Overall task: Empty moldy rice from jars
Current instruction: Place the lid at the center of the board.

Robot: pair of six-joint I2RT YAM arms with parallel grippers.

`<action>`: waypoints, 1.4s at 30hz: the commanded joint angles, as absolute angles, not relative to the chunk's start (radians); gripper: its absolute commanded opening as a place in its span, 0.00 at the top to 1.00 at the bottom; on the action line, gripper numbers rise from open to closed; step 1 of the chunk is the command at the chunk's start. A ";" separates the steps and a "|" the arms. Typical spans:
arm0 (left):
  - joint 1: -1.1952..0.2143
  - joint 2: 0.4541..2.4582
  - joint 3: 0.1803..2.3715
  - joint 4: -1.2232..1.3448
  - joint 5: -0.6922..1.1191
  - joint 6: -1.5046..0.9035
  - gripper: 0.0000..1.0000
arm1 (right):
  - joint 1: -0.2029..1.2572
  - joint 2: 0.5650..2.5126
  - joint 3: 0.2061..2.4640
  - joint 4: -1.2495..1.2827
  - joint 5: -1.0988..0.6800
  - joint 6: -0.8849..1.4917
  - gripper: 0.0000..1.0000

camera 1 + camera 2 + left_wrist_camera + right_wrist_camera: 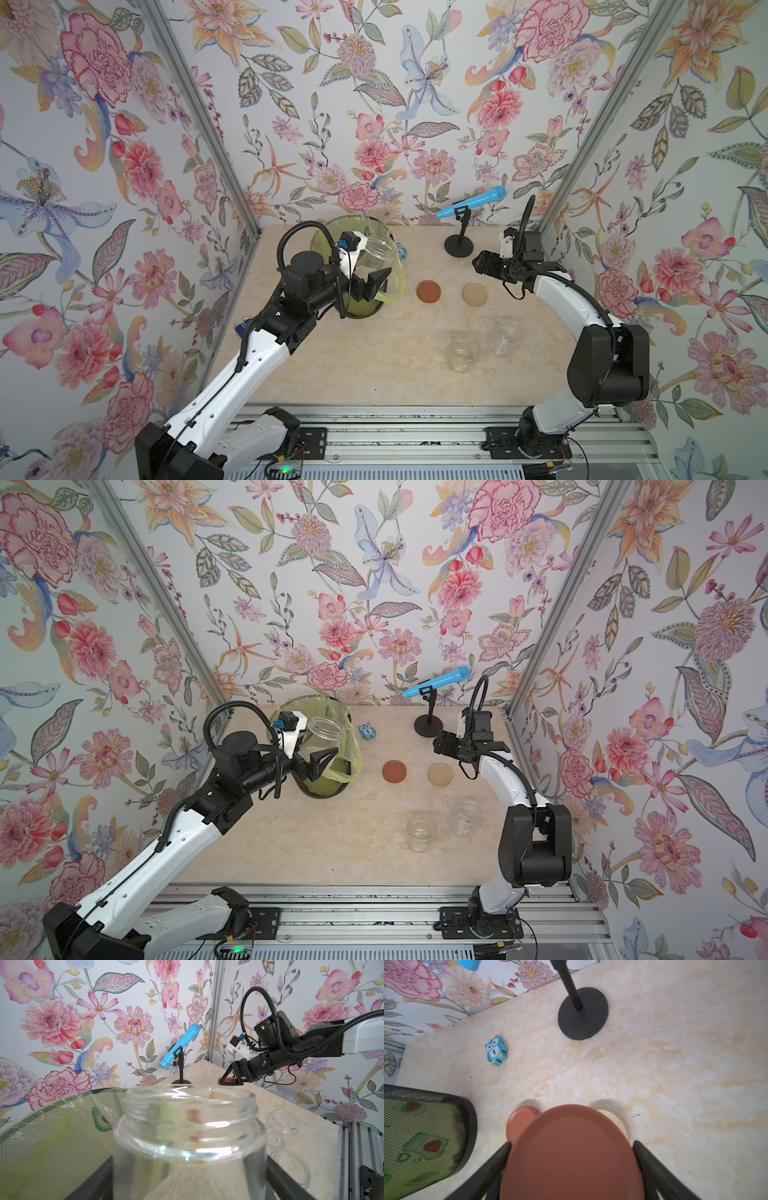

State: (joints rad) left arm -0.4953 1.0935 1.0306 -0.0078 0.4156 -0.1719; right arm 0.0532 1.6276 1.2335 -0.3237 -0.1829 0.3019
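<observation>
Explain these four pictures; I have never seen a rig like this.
Two robot arms with two-fingered grippers work at a table. Two pictures look down from overhead; the other two come from cameras on the wrists. The left gripper holds an open jar with rice in it over the bag-lined bin. The right gripper holds a reddish-brown lid. On the table: two empty-looking jars, a loose reddish-brown lid, a beige lid, an owl toy and a blue microphone on a stand.

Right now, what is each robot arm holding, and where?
The left end effector grips the clear glass jar of pale rice by its side walls; the right end effector pinches a reddish-brown round lid by its rim.
</observation>
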 commanded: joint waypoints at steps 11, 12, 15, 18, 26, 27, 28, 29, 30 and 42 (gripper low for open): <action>-0.473 1.070 1.077 0.036 0.437 -0.151 1.00 | -0.067 1.786 1.286 -0.355 0.005 0.232 0.71; -0.470 1.074 1.080 0.036 0.443 -0.149 1.00 | -0.071 1.807 1.301 -0.366 0.029 0.226 0.71; -0.464 1.098 1.099 0.027 0.463 -0.138 1.00 | -0.077 1.870 1.344 -0.399 0.080 0.212 0.71; -0.456 1.122 1.127 0.008 0.483 -0.120 1.00 | -0.082 1.926 1.380 -0.426 0.125 0.202 0.71; -0.430 1.143 1.146 0.000 0.504 -0.106 1.00 | -0.090 2.035 1.462 -0.488 0.141 0.186 0.52; -0.426 1.145 1.147 -0.002 0.510 -0.105 1.00 | -0.089 2.040 1.462 -0.491 0.137 0.185 0.48; -0.422 1.144 1.149 -0.005 0.512 -0.103 1.00 | -0.090 2.045 1.462 -0.494 0.137 0.185 0.44; -0.418 1.144 1.147 -0.004 0.514 -0.103 1.00 | -0.089 2.046 1.460 -0.498 0.132 0.185 0.39; -0.414 1.145 1.147 -0.004 0.515 -0.103 1.00 | -0.090 2.048 1.459 -0.503 0.125 0.185 0.34; -0.387 1.139 1.146 -0.002 0.535 -0.100 1.00 | -0.073 1.994 1.535 -0.637 0.115 0.199 0.00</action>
State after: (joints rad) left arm -0.4004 1.1522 1.0958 -0.0677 0.5026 -0.1154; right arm -0.0841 2.0281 1.4776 -0.5533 0.1131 0.1940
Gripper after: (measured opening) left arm 0.865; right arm 0.996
